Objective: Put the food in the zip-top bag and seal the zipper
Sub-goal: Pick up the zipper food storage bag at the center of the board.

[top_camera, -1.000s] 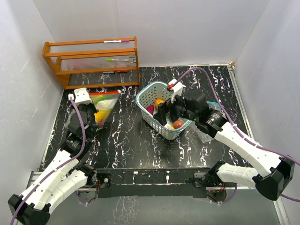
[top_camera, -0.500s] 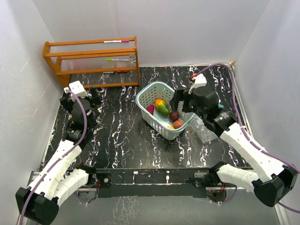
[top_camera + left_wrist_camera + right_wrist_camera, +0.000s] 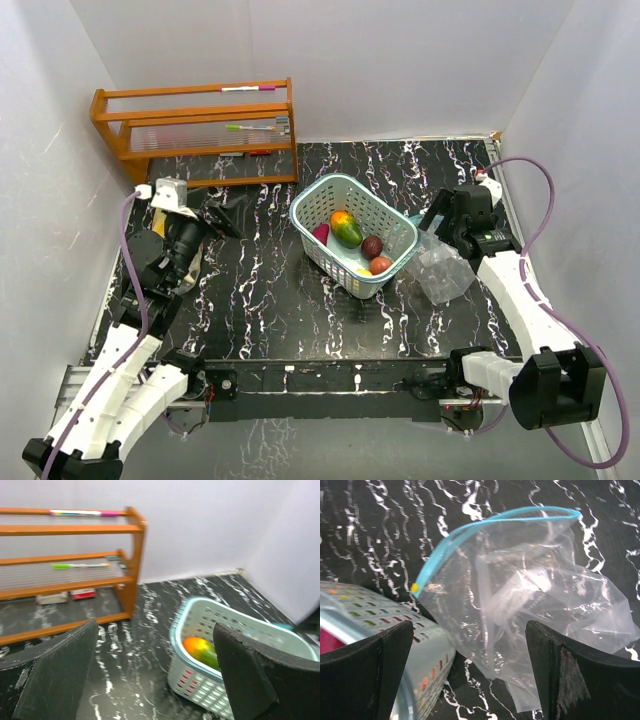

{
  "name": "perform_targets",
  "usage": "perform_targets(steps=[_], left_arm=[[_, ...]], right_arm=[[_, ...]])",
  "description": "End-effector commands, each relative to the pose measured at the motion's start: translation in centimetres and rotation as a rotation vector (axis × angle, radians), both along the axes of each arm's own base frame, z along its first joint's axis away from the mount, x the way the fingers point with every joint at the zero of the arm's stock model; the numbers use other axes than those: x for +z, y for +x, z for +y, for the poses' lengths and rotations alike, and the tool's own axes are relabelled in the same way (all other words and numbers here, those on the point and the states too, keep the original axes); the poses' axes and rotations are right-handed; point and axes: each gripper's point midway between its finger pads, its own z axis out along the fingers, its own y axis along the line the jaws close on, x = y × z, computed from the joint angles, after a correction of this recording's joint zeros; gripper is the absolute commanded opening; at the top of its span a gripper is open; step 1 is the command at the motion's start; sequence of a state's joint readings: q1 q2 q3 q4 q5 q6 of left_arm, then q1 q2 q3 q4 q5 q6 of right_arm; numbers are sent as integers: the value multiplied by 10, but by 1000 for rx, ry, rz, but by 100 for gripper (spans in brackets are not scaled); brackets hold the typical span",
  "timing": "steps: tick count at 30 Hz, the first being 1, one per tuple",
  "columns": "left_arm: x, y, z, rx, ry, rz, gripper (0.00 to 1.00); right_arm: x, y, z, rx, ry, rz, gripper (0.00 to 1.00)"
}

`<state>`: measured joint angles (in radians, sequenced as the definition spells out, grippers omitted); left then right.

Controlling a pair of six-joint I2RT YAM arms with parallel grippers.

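The food lies in a pale teal mesh basket [image 3: 310, 205] mid-table: a green-orange mango [image 3: 346, 228], a dark red round fruit [image 3: 372, 246], an orange-red one [image 3: 381, 265] and a yellow piece [image 3: 363, 271]. The left wrist view shows the mango [image 3: 200, 649] over the basket wall [image 3: 200, 685]. A clear zip-top bag [image 3: 440, 272] lies crumpled and empty against the basket's right side, its blue zipper [image 3: 470, 535] arched. My right gripper [image 3: 440, 222] hovers open just above the bag [image 3: 530, 595]. Left of the basket my left gripper [image 3: 222, 214] is open and empty, pointing at the basket.
A wooden rack [image 3: 195, 130] with pens on its shelves stands at the back left, also seen as the rack [image 3: 75, 530] in the left wrist view. White walls close in the black marbled table [image 3: 270, 300] on three sides.
A filled, colourful bag in my left gripper one second ago now lies partly hidden behind the left arm; that gripper has opened and turned right. My right gripper has pulled back from the basket to over the empty bag.
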<state>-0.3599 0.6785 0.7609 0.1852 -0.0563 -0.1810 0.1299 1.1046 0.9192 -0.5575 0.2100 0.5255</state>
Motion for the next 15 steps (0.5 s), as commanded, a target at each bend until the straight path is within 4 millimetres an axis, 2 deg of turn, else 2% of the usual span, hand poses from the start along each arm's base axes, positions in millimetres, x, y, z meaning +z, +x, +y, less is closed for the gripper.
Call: perform_targets(steps=[1,5,8,15], left_arm=[[4,-27,-46,-280,2,-41,97],[-6,-28,-48,-281,35,-31,97],[-9,-29,-53,-306,46,-26,97],[-13,-32,-60,-335,59,-20,97]], right_arm=[[-5,-1,-16,-82,10,-2,98],[-10,-13,-34,-148,-59,30,98],[-17,-19,-35,-134,-72,49,98],[-71,-25,-17,-26,-40,196,98]])
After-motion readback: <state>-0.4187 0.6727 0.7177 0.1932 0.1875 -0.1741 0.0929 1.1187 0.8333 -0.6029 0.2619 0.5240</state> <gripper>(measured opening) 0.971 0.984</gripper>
